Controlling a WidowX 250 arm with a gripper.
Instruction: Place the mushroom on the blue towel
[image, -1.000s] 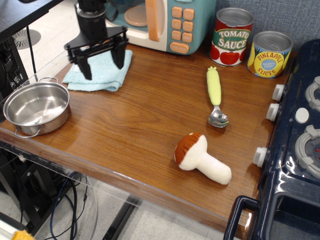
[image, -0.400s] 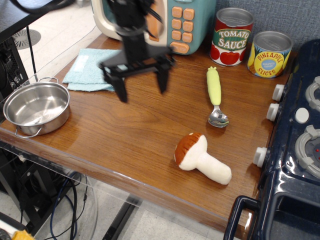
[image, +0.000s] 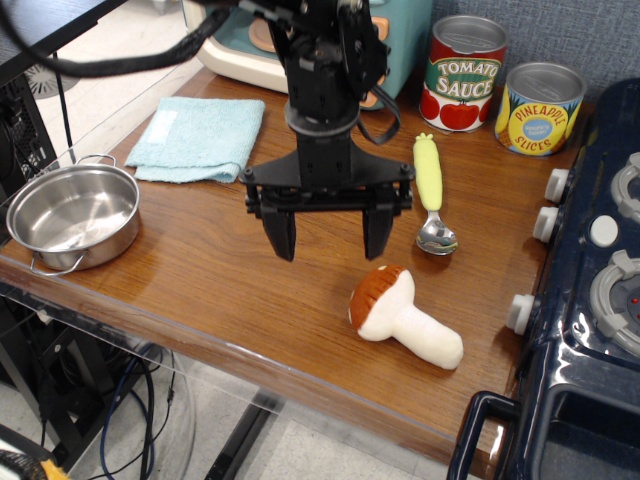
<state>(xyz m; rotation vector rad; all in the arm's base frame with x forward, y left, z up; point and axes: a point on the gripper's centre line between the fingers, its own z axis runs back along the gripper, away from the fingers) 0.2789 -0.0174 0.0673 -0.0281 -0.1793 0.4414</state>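
The black two-fingered gripper (image: 329, 235) hangs above the brown wooden tabletop (image: 220, 270) with its jaws spread wide and nothing between them, fingertips pointing down. Whether the tips touch the wood cannot be told.

The soft plush mushroom with a reddish-brown cap and thick cream-white stem (image: 402, 316) lies on its side just below and to the right of the jaws, nearer the table's front edge. Its cap sits close under the right-hand fingertip but apart from it, and the stem points away from the jaws toward the lower right.

The folded light blue terry towel with a small white tag (image: 199, 138) lies flat well to the left of the jaws and farther back, with nothing on it. The round stainless steel bowl with two loop handles (image: 72, 215) sits farther left again, beyond the left-hand finger, at the table's corner.

Just to the right of the jaws lies a spoon with a yellow-green handle and metal bowl (image: 431, 194), its metal end level with the fingers. Behind the jaws, partly hidden by the arm, stands a teal and cream toy microwave with orange buttons (image: 395, 40). Back and to the right stand a red tomato sauce can (image: 464, 72) and a yellow pineapple slices can (image: 538, 108). A dark blue toy stove with white knobs (image: 590, 300) fills the far right.
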